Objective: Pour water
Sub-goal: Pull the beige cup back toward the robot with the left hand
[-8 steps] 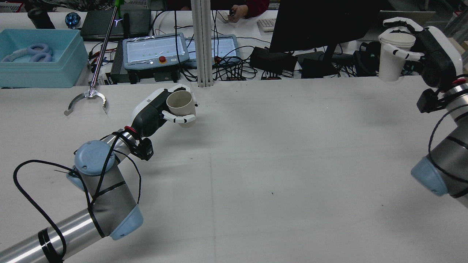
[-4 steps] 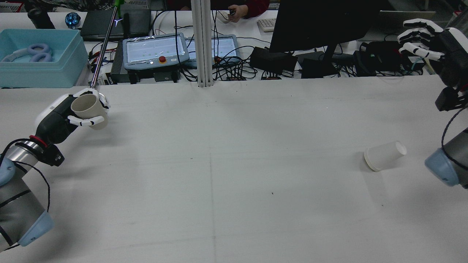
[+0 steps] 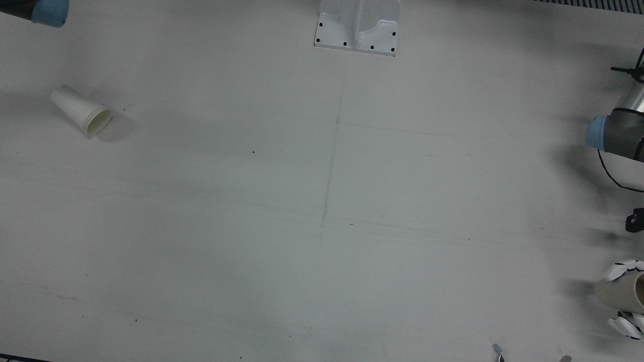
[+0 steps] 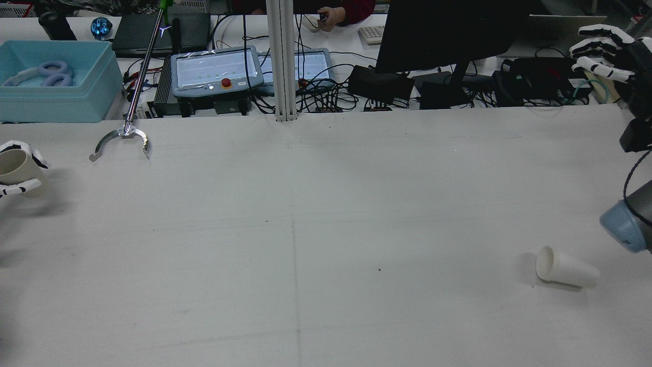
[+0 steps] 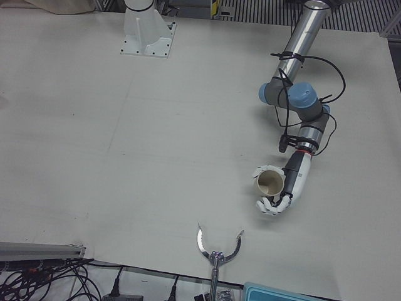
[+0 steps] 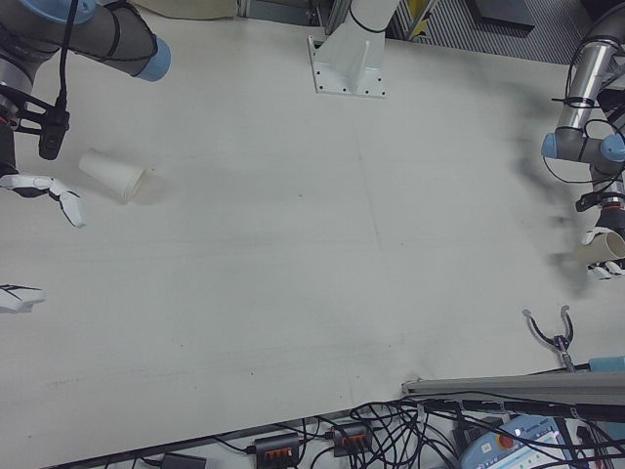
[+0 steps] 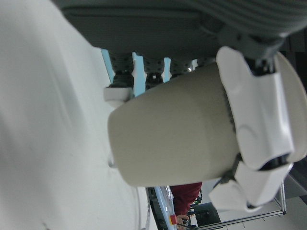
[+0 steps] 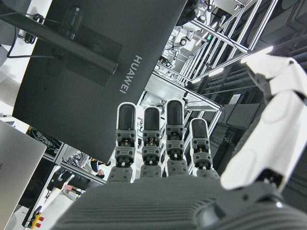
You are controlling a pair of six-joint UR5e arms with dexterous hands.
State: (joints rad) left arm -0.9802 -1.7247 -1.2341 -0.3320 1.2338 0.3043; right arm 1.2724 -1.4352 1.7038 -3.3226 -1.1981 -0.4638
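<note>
A beige cup (image 5: 269,184) is held upright just above the table by my left hand (image 5: 279,193), whose fingers wrap its sides. The same cup (image 4: 12,165) sits at the far left edge of the rear view and fills the left hand view (image 7: 182,139). A white paper cup (image 4: 565,269) lies on its side on the table at the right, also seen in the front view (image 3: 83,113). My right hand (image 4: 606,51) is raised at the far right, well above and behind the white cup. It is open, fingers (image 8: 158,139) spread and holding nothing.
A metal reacher claw (image 4: 122,140) rests on the table's far left, close to my left hand. Behind the table edge stand a blue bin (image 4: 51,81), teach pendants (image 4: 216,71), a monitor (image 4: 448,30) and cables. A person's hand (image 4: 333,15) shows at the back. A pedestal (image 3: 358,25) stands midway along the table's edge.
My right hand let go of the white cup, which dropped, tipped over and rolled nearer; the hand pulled back right. My left hand carried the beige cup far to the left.
</note>
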